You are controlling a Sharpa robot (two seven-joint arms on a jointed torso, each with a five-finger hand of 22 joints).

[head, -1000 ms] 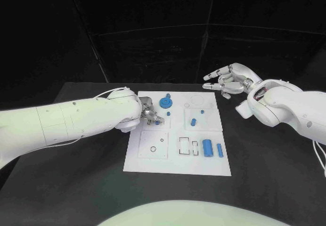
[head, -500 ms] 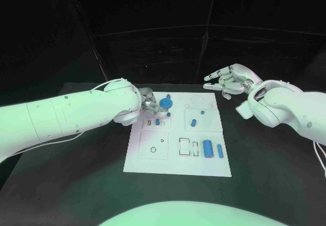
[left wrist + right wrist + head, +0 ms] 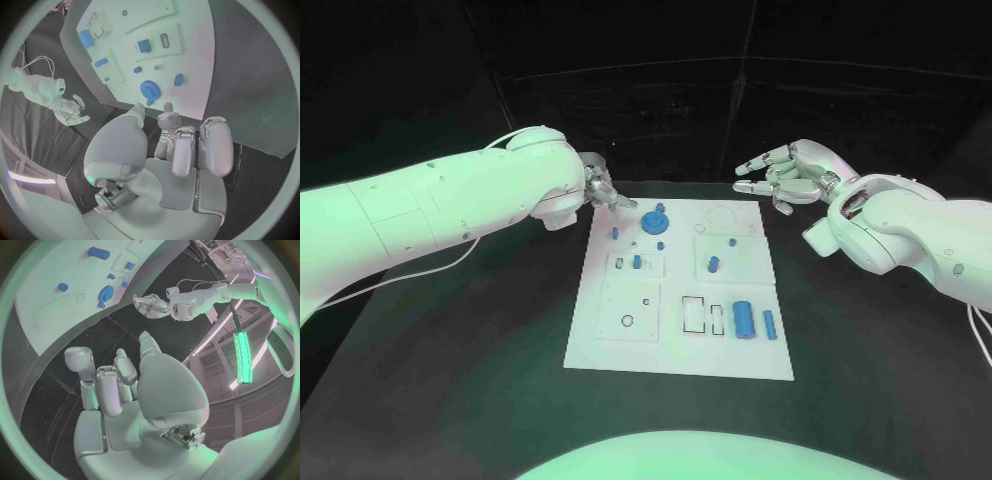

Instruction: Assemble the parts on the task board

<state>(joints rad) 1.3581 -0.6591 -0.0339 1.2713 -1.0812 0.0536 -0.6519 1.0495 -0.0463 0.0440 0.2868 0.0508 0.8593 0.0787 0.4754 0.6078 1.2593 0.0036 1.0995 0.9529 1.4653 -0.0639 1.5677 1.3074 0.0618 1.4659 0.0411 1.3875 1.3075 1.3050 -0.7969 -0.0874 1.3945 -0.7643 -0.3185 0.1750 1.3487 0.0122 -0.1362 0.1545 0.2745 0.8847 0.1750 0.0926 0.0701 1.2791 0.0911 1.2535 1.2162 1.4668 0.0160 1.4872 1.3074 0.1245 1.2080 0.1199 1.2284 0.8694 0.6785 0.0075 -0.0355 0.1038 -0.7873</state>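
Note:
The white task board point(image 3: 629, 345) lies mid-table. On it are a round blue disc point(image 3: 652, 219), a small blue piece point(image 3: 636, 262) in the left middle square, another blue piece point(image 3: 711, 264) to its right, and two blue cylinders point(image 3: 743, 320) near the right edge. My left hand point(image 3: 600, 188) hovers off the board's far left corner, its fingers loosely bent and holding nothing. The left wrist view shows this hand point(image 3: 181, 145) empty beside the disc point(image 3: 150, 90). My right hand point(image 3: 788, 175) hangs past the far right corner with fingers spread and empty, as the right wrist view point(image 3: 119, 385) also shows.
Black tabletop point(image 3: 473, 350) surrounds the board on all sides. Empty outlined slots point(image 3: 692, 310) lie beside the cylinders, and a square plate with a small hole point(image 3: 627, 308) sits to their left. A white cable point(image 3: 459, 255) trails under my left arm.
My left hand has drawn back from the left middle square to the far left corner, and the small blue piece is still in that square. The right hand has barely moved.

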